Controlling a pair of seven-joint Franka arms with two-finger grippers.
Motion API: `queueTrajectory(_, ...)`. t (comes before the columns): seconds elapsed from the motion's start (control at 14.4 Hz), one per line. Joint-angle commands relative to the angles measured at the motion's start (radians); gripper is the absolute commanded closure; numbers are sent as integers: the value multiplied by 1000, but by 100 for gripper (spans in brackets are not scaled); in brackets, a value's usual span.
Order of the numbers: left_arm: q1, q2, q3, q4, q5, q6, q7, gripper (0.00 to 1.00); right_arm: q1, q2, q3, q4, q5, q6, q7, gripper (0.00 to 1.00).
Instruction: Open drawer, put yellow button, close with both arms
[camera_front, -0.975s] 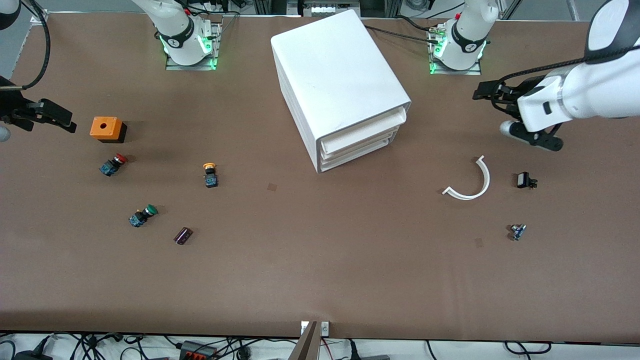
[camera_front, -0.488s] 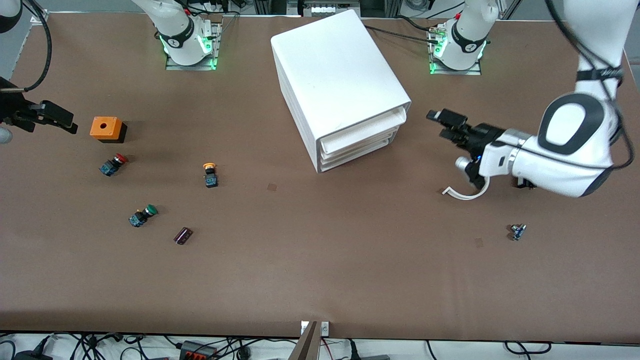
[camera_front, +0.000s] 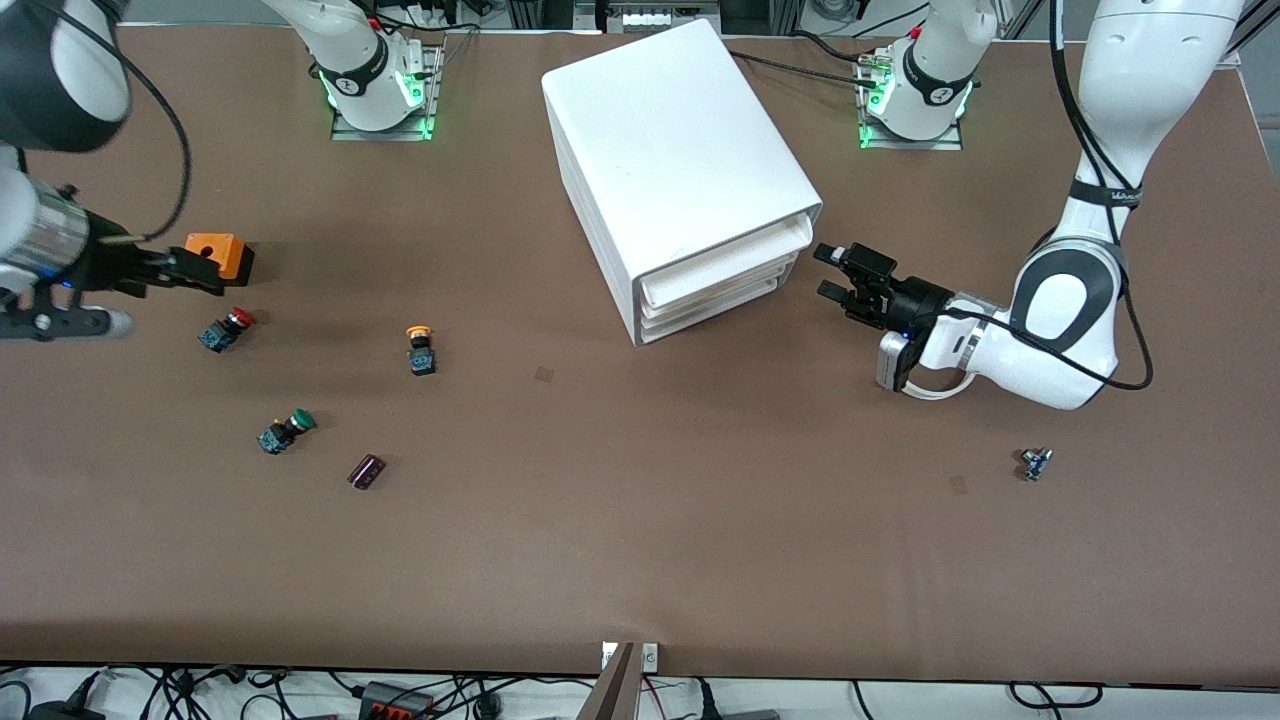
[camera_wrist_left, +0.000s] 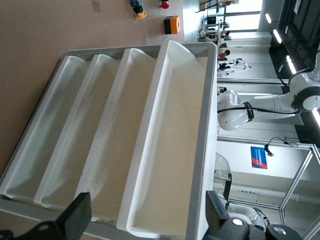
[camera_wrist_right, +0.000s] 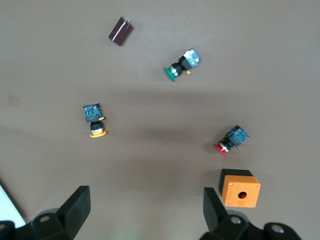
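Two open end effectors (camera_front: 838, 270) (camera_front: 200, 272), four drawers (camera_front: 725, 272)

Bright even light, soft shadows, sharp

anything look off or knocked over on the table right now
Mildly: the yellow button, red button and green button all lie tipped on their sides rather than upright. The cabinet sits skewed to the table edges, all four drawers shut. Nothing looks spilled or broken.

The left gripper (camera_front: 832, 272) is held low with its jaws spread wide. The right gripper (camera_front: 205, 272) is raised, its jaws likewise spread.
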Motion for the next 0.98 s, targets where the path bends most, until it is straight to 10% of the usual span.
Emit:
queueTrajectory(0.0, -2, -22, -2, -86, -54, 50, 124, 0, 67, 84, 0, 5, 17, 29, -21, 0)
queueTrajectory(0.7, -49, 1, -2, -179, -157, 92, 218, 41, 199, 242, 0, -181, 20, 424, -83, 0)
queueTrajectory(0.91, -54, 1, -2, -179, -156, 90, 218, 74, 206, 270, 0, -205, 25, 435, -83, 0)
